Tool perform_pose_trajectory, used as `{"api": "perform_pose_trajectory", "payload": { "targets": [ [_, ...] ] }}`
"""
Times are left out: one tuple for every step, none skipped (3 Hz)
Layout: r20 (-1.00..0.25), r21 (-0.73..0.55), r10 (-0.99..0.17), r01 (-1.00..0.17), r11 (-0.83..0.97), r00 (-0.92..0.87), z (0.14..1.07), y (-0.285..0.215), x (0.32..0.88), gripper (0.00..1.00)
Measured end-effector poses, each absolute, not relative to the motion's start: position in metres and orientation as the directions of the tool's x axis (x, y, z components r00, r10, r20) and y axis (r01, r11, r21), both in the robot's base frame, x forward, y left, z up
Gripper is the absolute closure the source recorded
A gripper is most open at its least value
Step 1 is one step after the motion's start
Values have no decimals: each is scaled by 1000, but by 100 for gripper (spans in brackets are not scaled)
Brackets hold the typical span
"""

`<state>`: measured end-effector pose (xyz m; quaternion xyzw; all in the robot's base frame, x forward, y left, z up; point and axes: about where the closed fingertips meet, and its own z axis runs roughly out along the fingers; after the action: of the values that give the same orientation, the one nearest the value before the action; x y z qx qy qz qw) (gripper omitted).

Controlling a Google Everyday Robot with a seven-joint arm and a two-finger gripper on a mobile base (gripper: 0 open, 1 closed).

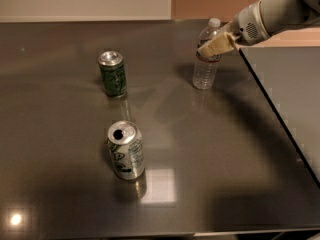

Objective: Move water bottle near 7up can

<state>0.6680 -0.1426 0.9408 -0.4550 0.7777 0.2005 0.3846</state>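
1. Water bottle (205,72): upright on the surface (227,151), far right part, close to the diagonal right edge. Clear plastic, white cap on, label band around the upper body.
2. Gripper (210,48): cream-coloured tip, comes in from the upper right and sits right at the bottle's label band, overlapping the upper body just under the shoulder. Cannot tell if it is clamped on the bottle or only lying against it.
3. Arm (272,13): grey, slants down from the top right corner to the gripper and hangs over the surface's right edge.
4. 7up can (126,153): pale silver-white with green markings, upright, near front, left of centre. Top shows an opened mouth. Well apart from the bottle, which stands farther back and to the right.
5. Green can (113,74): dark green, silver top, upright, behind the 7up can and slightly left of it. Apart from both the 7up can and the bottle.
6. Surface: dark, glossy, with reflections of the cans and the bottle below them, plus a bright light patch just right of the 7up can's base.
7. Pale wall (85,1) runs along the back edge.
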Motion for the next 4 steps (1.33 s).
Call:
{"api": "perform_pose_trajectory", "payload": {
  "targets": [
    [-786,-3,-562,-906,422,-259,949,-122,627,100],
    [-786,22,-580,-948,318,-214,955,-98,583,100],
    [-776,24,-608,-972,234,-166,953,-78,550,100],
    [-761,-12,-643,-989,147,-86,953,-59,521,100]
  ]
}}
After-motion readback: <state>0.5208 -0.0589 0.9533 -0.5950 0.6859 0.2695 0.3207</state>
